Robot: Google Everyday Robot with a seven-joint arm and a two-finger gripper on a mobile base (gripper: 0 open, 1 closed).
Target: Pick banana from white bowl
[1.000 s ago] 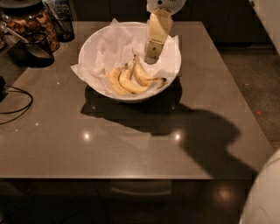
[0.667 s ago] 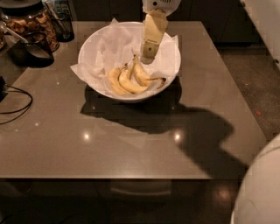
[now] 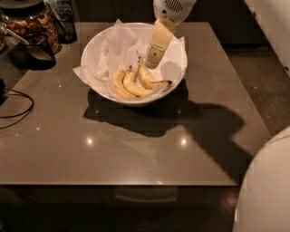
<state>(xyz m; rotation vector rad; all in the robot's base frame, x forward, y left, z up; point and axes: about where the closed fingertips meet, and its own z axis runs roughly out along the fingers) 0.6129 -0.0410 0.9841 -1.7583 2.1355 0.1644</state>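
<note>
Tabletop [image 3: 136, 154]: glossy grey-brown slab filling most of the frame. It carries everything at working height, and a heavy shadow of bowl and arm falls across its centre right.

Robot body [image 3: 267, 190]: white curved shell, lower right corner. It is shifting left at the near right edge so that the arm can reach across to the far side.

White bowl [image 3: 131, 100]: upper centre, standing on the table, deep and wide. Crumpled white paper [image 3: 115, 43] lines it and spills over the left rim, probably to cushion the fruit.

Glass jar [image 3: 31, 22]: upper left corner, brownish contents, with a dark scoop-like cup [image 3: 34, 47] in front of it. Both are well apart from the bowl and out of the reach path.

Gripper [image 3: 153, 60]: cream-coloured, hanging from the white wrist [image 3: 172, 9] at top centre. It angles down and left inside the bowl's upper right, and its tip sits just above the stem ends. Released or clenched: cannot tell.

Banana [image 3: 149, 81]: rightmost of three on the paper at the bowl's lower middle. It is strongly curved, with its long stem pointing up toward the gripper and its dark tip to the right. It is not lifted. My judgement is that the descent is aimed at its upper end.

Two shorter bananas [image 3: 124, 86]: just to its left and touching it. The close packing makes a clean single grab harder.

Cable [image 3: 16, 108]: far left, a loose loop well clear of the work.
</note>
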